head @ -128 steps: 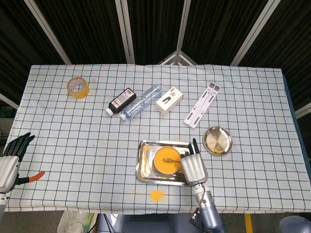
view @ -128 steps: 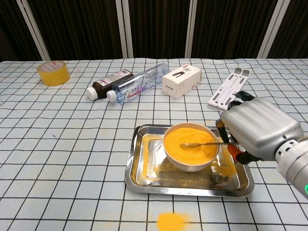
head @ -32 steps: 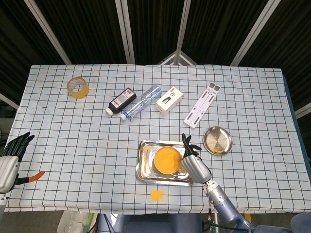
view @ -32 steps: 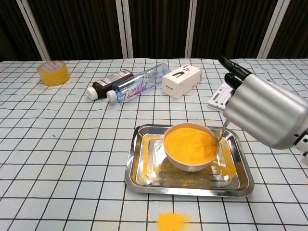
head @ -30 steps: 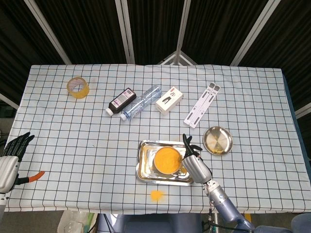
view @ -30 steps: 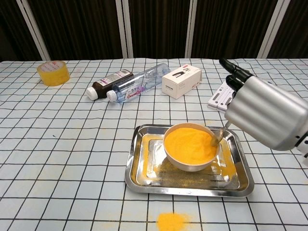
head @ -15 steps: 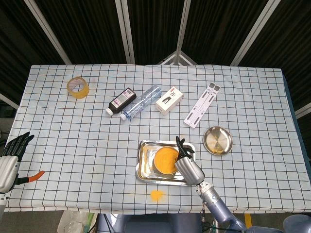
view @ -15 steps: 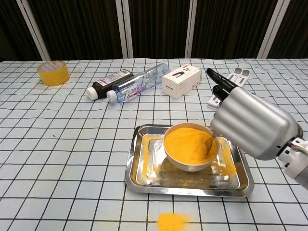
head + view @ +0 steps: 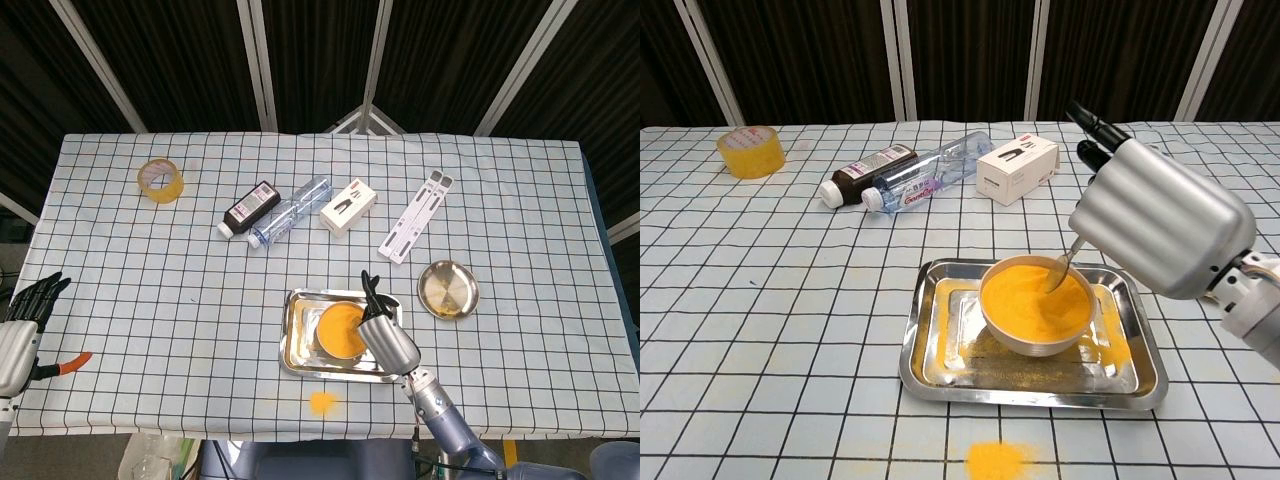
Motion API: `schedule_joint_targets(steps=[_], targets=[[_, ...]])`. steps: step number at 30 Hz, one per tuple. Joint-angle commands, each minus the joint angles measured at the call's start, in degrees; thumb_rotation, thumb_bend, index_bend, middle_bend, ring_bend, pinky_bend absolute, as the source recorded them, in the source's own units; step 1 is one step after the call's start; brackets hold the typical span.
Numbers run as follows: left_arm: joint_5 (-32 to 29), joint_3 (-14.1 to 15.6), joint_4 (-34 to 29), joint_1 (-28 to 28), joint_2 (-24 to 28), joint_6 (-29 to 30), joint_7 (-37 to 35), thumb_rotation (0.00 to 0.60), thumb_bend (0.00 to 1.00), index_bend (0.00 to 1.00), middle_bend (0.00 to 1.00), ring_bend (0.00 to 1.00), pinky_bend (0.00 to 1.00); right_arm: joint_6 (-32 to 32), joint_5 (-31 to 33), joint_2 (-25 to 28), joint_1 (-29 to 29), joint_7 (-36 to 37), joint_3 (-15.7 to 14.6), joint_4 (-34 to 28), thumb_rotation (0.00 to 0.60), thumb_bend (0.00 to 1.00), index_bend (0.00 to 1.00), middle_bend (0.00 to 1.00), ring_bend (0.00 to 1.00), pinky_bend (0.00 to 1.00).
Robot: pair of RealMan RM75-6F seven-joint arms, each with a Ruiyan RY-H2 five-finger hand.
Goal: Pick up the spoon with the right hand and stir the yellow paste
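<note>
— One spoon [image 9: 1063, 264], and which way does it run?

— Steeply tilted: the thin metal handle rises to the upper right into the right hand [image 9: 1155, 222], and the lower end dips down-left into the yellow paste [image 9: 1033, 297]. The chest view shows only a short stretch of handle between the hand and the paste; the spoon's bowl is only partly sunk, its upper part still in sight.

— How does the hand hold it?

— Its silver, ribbed back faces the chest camera, fingers curled around the handle, dark fingertips [image 9: 1088, 118] pointing up and away. Where exactly the fingers meet the handle is hidden behind the hand.

— And the paste?

— A smooth, matte orange-yellow mass filling a round, pale bowl [image 9: 1025, 343]. The bowl stands in a shiny rectangular steel tray [image 9: 921, 352] with rounded corners, dusted with yellow powder. A small yellow spill [image 9: 996, 460] lies on the checked tablecloth [image 9: 770, 330] just in front of the tray.

— The other hand?

— The left hand [image 9: 20, 330] shows at the table's left edge in the head view, dark fingers spread, holding nothing, well apart from the tray.

— What else lies on the cloth?

— A roll of yellow tape [image 9: 751, 151], a dark bottle [image 9: 866, 172] lying beside a clear plastic bottle [image 9: 927, 181], a white box [image 9: 1016, 168], a white slatted stand [image 9: 415, 229] and a round metal dish [image 9: 447, 289].
</note>
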Motion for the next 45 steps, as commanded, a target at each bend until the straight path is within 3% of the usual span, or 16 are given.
schedule_joint_targets(steps=[1, 7, 15, 24, 31, 45], targets=[[0.02, 0.00, 0.01, 0.02, -0.03, 0.05, 0.08, 0.600, 0.00, 0.00, 0.00, 0.00, 0.00, -0.14, -0.23, 1.03, -0.66, -0.38, -0.55, -0.10, 0.600, 0.98, 0.77, 0.64, 0.26, 0.00], [0.03, -0.07, 0.10, 0.02, -0.20, 0.17, 0.30, 0.600, 0.00, 0.00, 0.00, 0.00, 0.00, -0.47, -0.48, 1.61, -2.18, 0.88, -2.33, 1.37, 0.600, 0.98, 0.77, 0.64, 0.26, 0.00], [-0.20, -0.16, 0.13, -0.01, -0.28, 0.10, 0.32, 0.600, 0.00, 0.00, 0.00, 0.00, 0.00, -1.41, -0.92, -0.58, -2.36, 2.59, -2.37, 3.58, 0.600, 0.98, 0.77, 0.64, 0.26, 0.00], [-0.22, -0.10, 0.13, -0.04, -0.12, -0.08, 0.06, 0.600, 0.00, 0.00, 0.00, 0.00, 0.00, -1.64, 0.57, -4.64, -2.21, 2.79, 0.33, 5.51, 0.600, 0.98, 0.77, 0.64, 0.26, 0.00], [-0.25, -0.18, 0.21, -0.12, -0.08, -0.15, -0.32, 0.600, 0.00, 0.00, 0.00, 0.00, 0.00, -1.05, 0.28, -3.11, -1.49, 1.33, 2.59, 3.22, 0.600, 0.98, 0.77, 0.64, 0.26, 0.00], [-0.53, -0.15, 0.00, 0.01, -0.18, -0.13, 0.07, 0.600, 0.00, 0.00, 0.00, 0.00, 0.00, -2.85, 0.55, -5.20, -0.93, 0.05, 2.33, 3.07, 0.600, 0.98, 0.77, 0.64, 0.26, 0.00]])
